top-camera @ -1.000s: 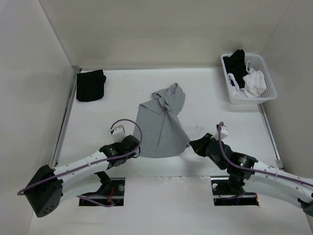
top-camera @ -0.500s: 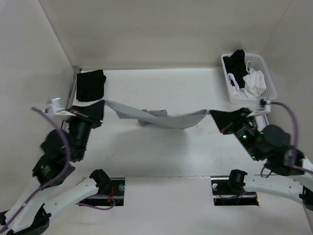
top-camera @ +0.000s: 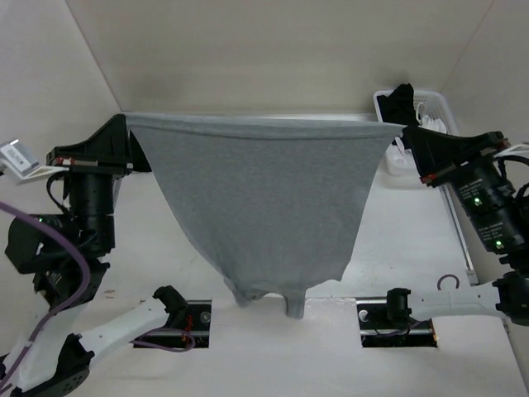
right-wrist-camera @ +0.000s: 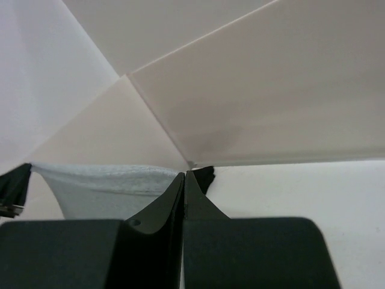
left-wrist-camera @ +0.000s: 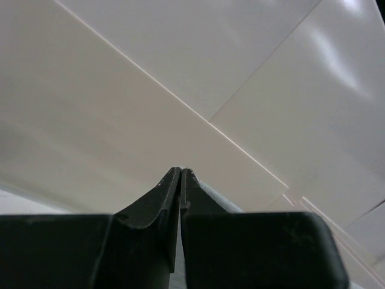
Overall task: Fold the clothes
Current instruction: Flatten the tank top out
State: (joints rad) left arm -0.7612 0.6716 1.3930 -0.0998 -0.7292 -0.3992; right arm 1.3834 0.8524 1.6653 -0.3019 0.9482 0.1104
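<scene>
Above the counter point(top-camera: 413, 244), my left pincer point(top-camera: 128, 124) and right pincer point(top-camera: 402, 131) each clamp closed on a corner of the grey tank top point(top-camera: 264, 198), spread between them. Rear-right basket point(top-camera: 438, 98) contains black clothing point(top-camera: 402, 93).

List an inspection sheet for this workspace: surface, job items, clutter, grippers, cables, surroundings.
Surface: white table, two dark cut-outs at the near edge.
Job's things: grey tank top stretched in the air between the arms, straps hanging low.
Clutter: white basket far right, black garment in it.
Grippers: left gripper and right gripper each shut on a top corner.
Cables: purple cable loops along the left arm.
Surroundings: plain white walls.
</scene>
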